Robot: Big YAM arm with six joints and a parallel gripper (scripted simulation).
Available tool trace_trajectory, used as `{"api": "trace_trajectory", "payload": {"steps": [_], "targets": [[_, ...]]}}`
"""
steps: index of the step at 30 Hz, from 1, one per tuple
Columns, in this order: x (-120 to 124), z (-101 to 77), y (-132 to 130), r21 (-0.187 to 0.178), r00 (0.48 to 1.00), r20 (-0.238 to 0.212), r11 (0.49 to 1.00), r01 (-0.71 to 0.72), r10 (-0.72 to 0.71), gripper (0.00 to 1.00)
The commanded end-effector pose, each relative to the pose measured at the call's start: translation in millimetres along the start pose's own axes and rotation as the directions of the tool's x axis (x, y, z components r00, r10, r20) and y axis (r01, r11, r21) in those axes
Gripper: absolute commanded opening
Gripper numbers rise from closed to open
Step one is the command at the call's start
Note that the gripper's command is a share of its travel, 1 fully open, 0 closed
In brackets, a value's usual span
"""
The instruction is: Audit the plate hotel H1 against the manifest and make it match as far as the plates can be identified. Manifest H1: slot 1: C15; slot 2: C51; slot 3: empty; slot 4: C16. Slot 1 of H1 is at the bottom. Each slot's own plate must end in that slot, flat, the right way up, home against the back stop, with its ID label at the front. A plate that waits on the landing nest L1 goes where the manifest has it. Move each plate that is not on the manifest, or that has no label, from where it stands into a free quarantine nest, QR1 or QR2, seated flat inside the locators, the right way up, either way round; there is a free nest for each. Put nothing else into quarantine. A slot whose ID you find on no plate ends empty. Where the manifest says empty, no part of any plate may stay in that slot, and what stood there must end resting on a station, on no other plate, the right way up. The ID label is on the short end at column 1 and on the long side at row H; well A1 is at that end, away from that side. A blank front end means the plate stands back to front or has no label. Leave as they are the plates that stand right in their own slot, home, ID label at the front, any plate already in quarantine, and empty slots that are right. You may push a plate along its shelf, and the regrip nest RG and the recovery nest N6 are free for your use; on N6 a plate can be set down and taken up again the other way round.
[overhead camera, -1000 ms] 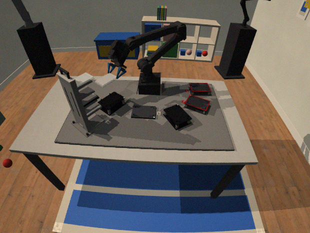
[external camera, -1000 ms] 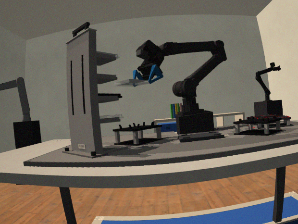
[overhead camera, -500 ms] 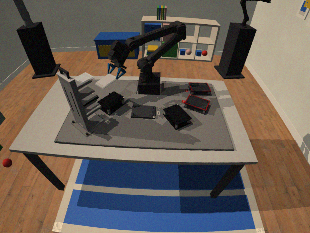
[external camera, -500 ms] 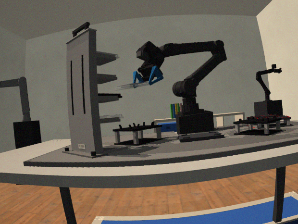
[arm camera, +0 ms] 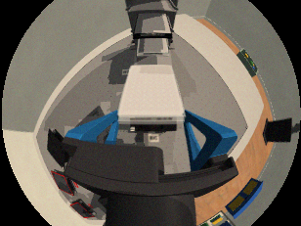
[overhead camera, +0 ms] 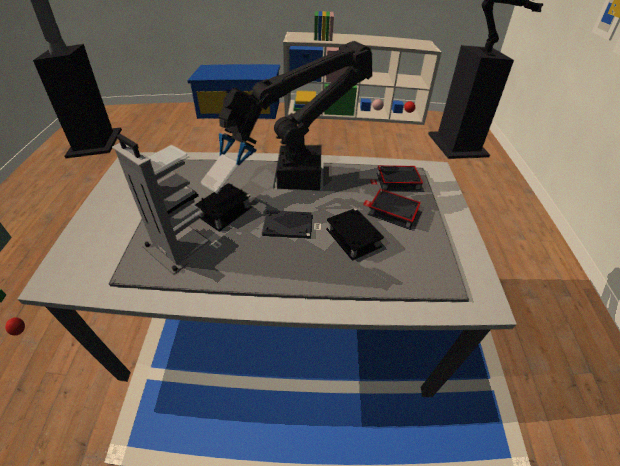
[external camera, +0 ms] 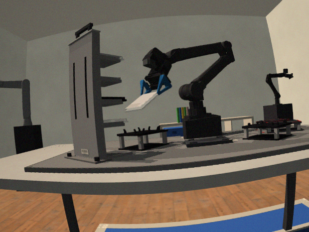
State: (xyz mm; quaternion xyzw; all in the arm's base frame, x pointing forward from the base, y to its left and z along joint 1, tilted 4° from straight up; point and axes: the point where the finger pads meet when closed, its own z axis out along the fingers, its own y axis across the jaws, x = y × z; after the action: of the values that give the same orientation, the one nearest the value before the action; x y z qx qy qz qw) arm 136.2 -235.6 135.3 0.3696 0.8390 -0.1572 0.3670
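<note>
From the top, the gripper (overhead camera: 236, 148) sits in the upper left of the frame, its blue fingers (overhead camera: 225, 143) astride the near end of a white plate (overhead camera: 219, 172). The plate slopes down toward the black nest (overhead camera: 223, 203) beside the plate hotel (overhead camera: 150, 210) — held by one short end, probably so the free end can lead into a slot or nest. The red-rimmed quarantine nests (overhead camera: 399, 175) lie close together at the upper right.

In the exterior view the plate (external camera: 141, 101) hangs at centre frame, tilted, its low end pointing at the hotel's (external camera: 83, 94) shelves and clear of them, above the nest (external camera: 141, 133). The gripper (external camera: 155, 87) stands wide, its jaws spanning the plate's width.

The wrist view shows the plate (arm camera: 153, 95) running up the middle toward the hotel (arm camera: 150, 1), both blue fingers flanking its near end — wide, yet holding it. No label can be made out.
</note>
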Motion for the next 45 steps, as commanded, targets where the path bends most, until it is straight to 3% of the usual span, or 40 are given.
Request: {"api": "trace_trajectory", "payload": {"steps": [1, 3, 7, 11, 13, 17, 19, 23, 27, 28, 31, 34, 44, 45], "targets": [[-29, -8.2, -3, 0.012, 0.997, 0.065, 0.999, 0.030, -0.031, 0.86], [-37, -11.2, -4, 0.016, 0.996, 0.079, 0.999, 0.035, -0.036, 0.86], [-27, -6.0, -3, 0.011, 0.997, 0.065, 0.999, 0.030, -0.031, 0.86], [-39, -10.8, -5, 0.018, 0.996, 0.086, 0.999, 0.037, -0.038, 0.86], [-26, -4.5, -3, 0.011, 0.997, 0.065, 0.999, 0.030, -0.031, 0.86], [-34, -7.0, -4, 0.015, 0.996, 0.080, 0.999, 0.035, -0.036, 0.86], [-24, -2.3, -3, 0.010, 0.997, 0.064, 1.000, 0.030, -0.030, 0.86], [-32, -4.7, -4, 0.015, 0.996, 0.080, 0.999, 0.034, -0.035, 0.86], [-22, -0.1, -3, 0.011, 0.997, 0.064, 1.000, 0.029, -0.030, 0.86], [-37, -6.9, -5, 0.018, 0.995, 0.087, 0.999, 0.036, -0.037, 0.86], [-20, 1.3, -3, 0.011, 0.998, 0.064, 1.000, 0.028, -0.029, 0.86], [-28, -1.0, -4, 0.015, 0.996, 0.078, 0.999, 0.033, -0.034, 0.86], [-17, 5.3, -3, 0.011, 0.998, 0.064, 1.000, 0.027, -0.028, 0.86], [-33, -1.4, -6, 0.019, 0.995, 0.089, 0.999, 0.035, -0.036, 0.86]]}}
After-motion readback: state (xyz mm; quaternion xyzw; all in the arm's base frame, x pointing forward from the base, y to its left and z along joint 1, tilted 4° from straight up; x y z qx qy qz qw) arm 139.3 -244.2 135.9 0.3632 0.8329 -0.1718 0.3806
